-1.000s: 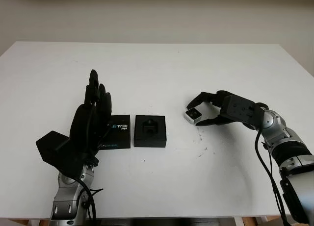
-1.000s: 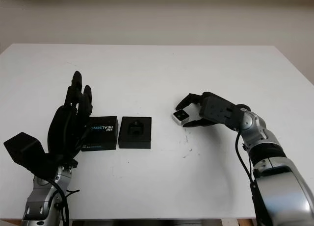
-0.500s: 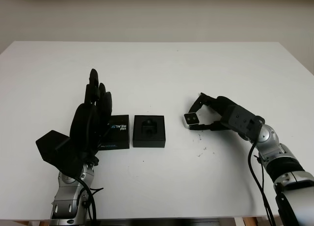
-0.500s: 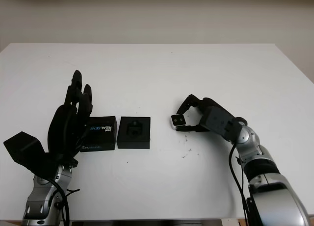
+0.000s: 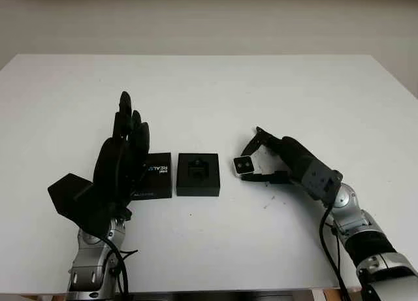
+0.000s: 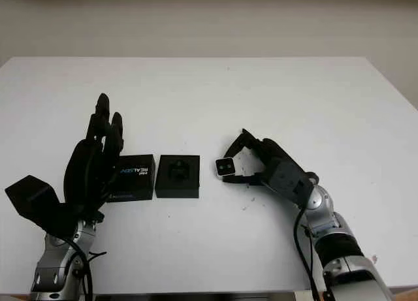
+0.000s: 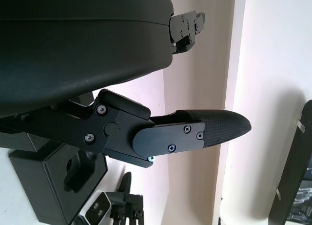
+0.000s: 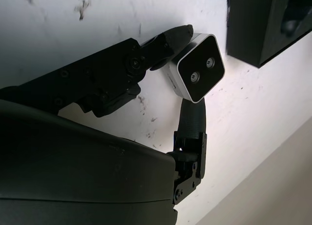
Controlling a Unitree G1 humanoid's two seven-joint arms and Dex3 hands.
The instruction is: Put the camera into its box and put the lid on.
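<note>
A small white camera (image 5: 243, 165) with two dark lenses is pinched in my right hand (image 5: 256, 158), just above the white table and a short way right of the box. The wrist view shows the camera (image 8: 197, 74) held between black fingertips (image 8: 170, 39). The open black box (image 5: 198, 174) with a moulded insert sits at the table's middle. Its black lid (image 5: 155, 175), printed with white and blue lettering, lies flat against the box's left side. My left hand (image 5: 124, 158) is held roughly level above the table at the lid's left edge, open and holding nothing.
The white table (image 5: 209, 98) stretches wide behind the objects. A few dark specks (image 5: 269, 202) mark its surface under my right hand. A pale wall rises beyond the far edge.
My right hand has carried the camera leftward, from well right of the box to close by its right side. The left hand, box and lid have not moved.
</note>
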